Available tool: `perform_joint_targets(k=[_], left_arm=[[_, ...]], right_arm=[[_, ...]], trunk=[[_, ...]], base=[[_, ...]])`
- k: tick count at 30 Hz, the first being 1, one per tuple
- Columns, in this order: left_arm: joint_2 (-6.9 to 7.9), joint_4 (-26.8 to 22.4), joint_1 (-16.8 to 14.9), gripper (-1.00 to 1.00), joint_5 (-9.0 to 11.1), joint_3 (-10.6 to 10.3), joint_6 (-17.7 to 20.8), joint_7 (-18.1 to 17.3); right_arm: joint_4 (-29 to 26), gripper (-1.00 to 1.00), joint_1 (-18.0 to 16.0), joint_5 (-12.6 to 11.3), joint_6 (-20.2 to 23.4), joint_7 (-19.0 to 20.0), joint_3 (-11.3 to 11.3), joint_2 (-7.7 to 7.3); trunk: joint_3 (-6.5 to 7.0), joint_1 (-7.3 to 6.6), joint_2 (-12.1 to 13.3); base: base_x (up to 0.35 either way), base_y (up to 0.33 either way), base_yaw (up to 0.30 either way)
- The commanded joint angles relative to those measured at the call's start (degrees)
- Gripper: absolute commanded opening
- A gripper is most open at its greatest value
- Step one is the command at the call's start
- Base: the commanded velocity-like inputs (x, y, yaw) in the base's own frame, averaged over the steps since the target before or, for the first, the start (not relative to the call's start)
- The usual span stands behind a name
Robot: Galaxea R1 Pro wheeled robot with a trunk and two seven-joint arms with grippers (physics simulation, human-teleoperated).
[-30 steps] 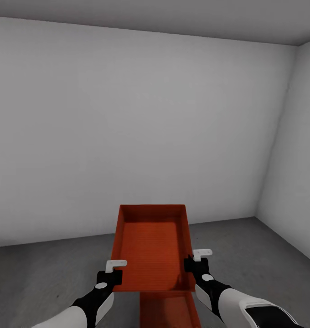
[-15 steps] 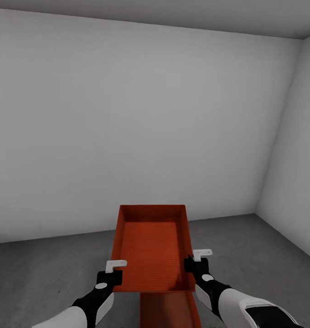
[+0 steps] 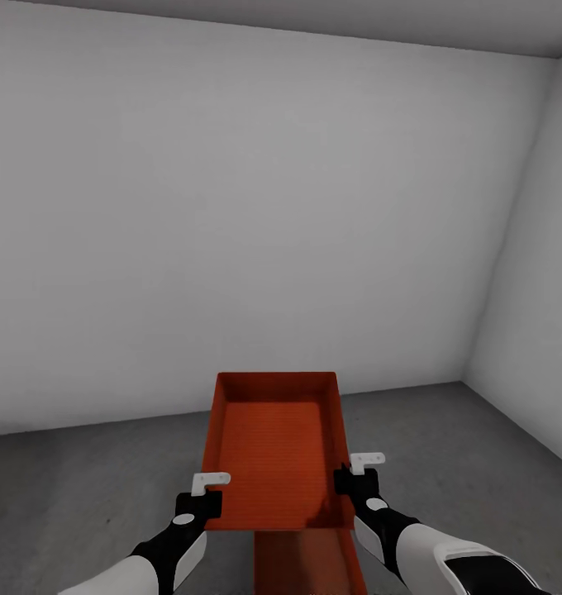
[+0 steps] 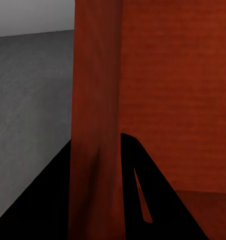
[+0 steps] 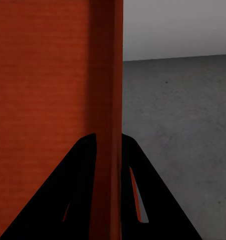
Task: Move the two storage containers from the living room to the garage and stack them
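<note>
Garage: white walls (image 3: 231, 207), grey concrete floor (image 3: 83, 479), corner ahead.

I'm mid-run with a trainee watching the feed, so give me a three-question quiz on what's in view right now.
1. True or false: each tool, left tool and right tool, is clamped on a side wall of the upper container.
2. The second container shows in the head view: A) against the far wall, B) below the near edge of the held one, C) on a shelf.
3. What surface lies under the scene?

Key: 1 true: both wrist views show a finger on each side of a red wall. 2 B. 3 the dark grey concrete floor, meeting white walls.
</note>
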Motion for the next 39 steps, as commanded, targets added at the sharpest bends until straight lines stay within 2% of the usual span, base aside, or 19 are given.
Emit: perform_joint_targets(k=[1,39], left_arm=[[0.49,0.09,-0.07,-1.0,0.56,2.5,-0.3,1.02],[0.54,0.09,-0.07,-1.0,0.56,2.5,-0.24,1.02]], right_arm=[[-0.02,-1.0,-0.08,-0.56,-0.39,-0.52,-2.19,-0.45],[0.03,-1.0,-0.08,-0.56,-0.41,-0.52,-2.19,-0.45]], trunk=[[-0.17,0.01,-0.07],[-3.67,0.01,-0.07]], base=[[0.0,0.0,0.0],[0.0,0.0,0.0]])
